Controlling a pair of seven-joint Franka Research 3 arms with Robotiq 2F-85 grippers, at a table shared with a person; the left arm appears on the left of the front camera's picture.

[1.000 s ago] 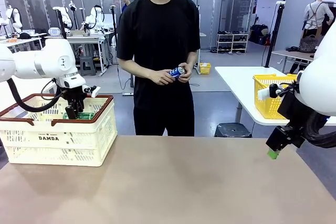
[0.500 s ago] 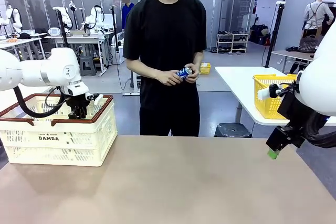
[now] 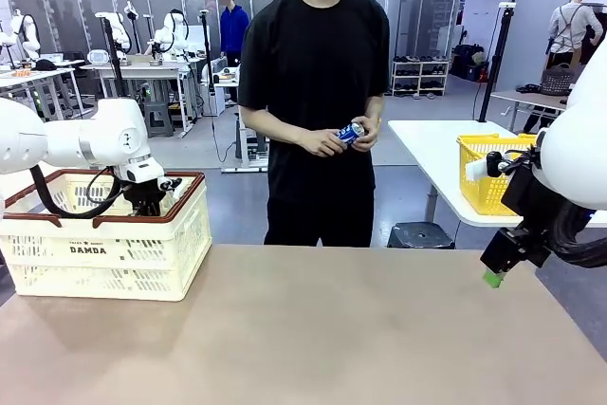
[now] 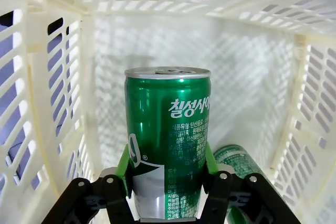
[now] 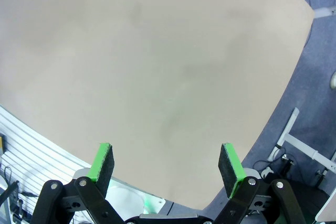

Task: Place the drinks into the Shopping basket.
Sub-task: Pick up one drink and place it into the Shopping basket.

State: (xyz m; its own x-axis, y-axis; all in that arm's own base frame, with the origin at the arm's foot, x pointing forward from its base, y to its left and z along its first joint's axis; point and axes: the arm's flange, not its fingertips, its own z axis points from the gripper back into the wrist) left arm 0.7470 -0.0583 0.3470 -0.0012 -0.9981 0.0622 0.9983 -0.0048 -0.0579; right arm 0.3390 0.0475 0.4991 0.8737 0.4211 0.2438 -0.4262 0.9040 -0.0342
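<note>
Clamped jaws of the left gripper [image 4: 168, 182] hold an upright green can [image 4: 168, 129] low on its body, a green pad [image 4: 126, 163] pressed to each side. The can, with white Korean print and a silver top, hangs inside the Shopping basket [image 4: 52, 103], close to a corner of its lattice walls. A second green can [image 4: 239, 162] lies on its side on the basket floor just behind and beside the held one.

In the front view the left gripper [image 3: 147, 198] reaches down past the reddish-brown rim of the Shopping basket [image 3: 104, 253], which stands at the table's [image 3: 303, 329] left end. Since a second ago the left arm's wrist has shifted slightly rightward and lower.

Right gripper [image 5: 167, 163] jaws stand wide apart with nothing between them, above the bare table edge; in the front view it [image 3: 493, 277] has not moved.

Across the table, the person has stepped to the right and holds a blue can [image 3: 351, 132] in both hands [image 3: 327, 142] at waist height.
</note>
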